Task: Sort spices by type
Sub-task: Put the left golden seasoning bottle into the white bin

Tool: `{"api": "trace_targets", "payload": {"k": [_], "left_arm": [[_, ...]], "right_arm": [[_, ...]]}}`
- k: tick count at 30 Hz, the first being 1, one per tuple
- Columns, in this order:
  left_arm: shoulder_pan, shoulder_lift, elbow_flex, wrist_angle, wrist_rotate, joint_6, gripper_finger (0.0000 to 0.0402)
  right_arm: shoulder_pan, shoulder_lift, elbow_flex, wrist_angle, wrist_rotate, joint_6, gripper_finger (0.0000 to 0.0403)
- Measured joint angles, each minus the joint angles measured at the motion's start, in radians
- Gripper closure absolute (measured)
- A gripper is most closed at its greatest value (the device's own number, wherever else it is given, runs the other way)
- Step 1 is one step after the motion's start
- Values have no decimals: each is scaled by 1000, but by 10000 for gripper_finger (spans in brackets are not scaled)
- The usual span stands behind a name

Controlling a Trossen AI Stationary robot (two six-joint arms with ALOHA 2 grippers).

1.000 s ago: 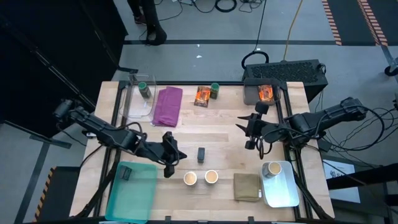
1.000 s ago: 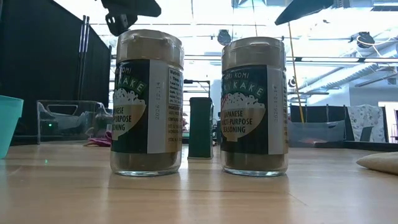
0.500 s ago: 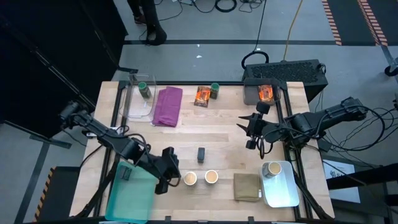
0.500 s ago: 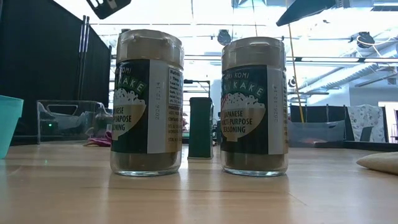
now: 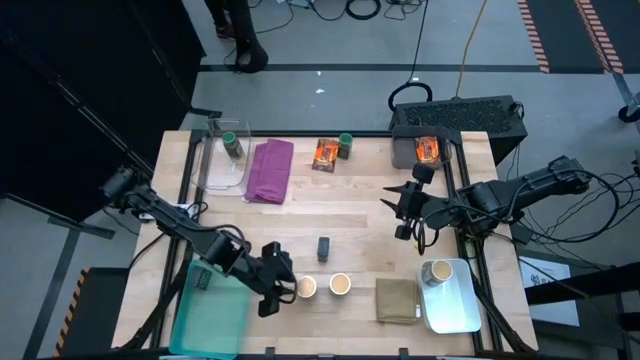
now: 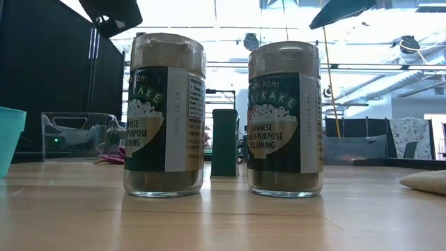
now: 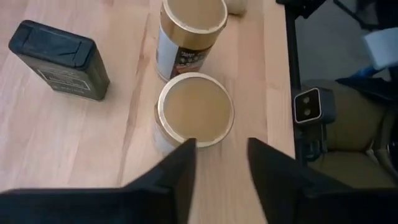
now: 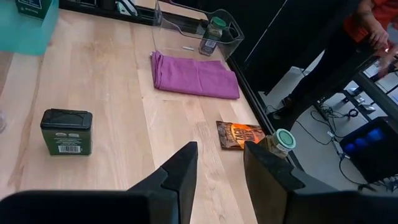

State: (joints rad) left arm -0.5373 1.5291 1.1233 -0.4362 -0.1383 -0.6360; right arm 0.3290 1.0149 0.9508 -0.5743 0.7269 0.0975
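Observation:
Two round tan-topped jars (image 5: 305, 288) (image 5: 340, 285) stand upright near the table's front edge, with a dark block (image 5: 324, 248) upright behind them. My left gripper (image 7: 221, 155) hovers open just left of the left jar (image 7: 194, 109), slanting down at it and touching nothing. Another dark block (image 5: 202, 279) lies in the teal tray (image 5: 225, 325). My right gripper (image 8: 219, 165) hangs open above the table's right middle with nothing between its fingers. At the back lie an orange packet (image 5: 325, 152) and a green-lidded jar (image 5: 345, 145).
A clear bin (image 5: 212, 170) at the back left holds a green-lidded jar (image 5: 230, 142), with a purple cloth (image 5: 270, 170) beside it. A black bin holds an orange packet (image 5: 428, 150). A white tray (image 5: 455, 310) holds a tan-topped cup (image 5: 438, 272), next to an olive cloth (image 5: 397, 300).
My left gripper has gone toward the table's near edge and down, closing in on the left tan-topped jar, and has tipped more steeply downward. The jars and blocks have stayed where they were.

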Motion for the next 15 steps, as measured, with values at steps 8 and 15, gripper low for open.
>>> {"api": "trace_targets", "payload": {"k": [8,15], "left_arm": [[-1,15,0,10,-108,22,86],[7,56,0,49,-124,66,9]], "right_arm": [[0,0,0,2,-28,0,289],[0,0,0,2,-28,0,289]]}}
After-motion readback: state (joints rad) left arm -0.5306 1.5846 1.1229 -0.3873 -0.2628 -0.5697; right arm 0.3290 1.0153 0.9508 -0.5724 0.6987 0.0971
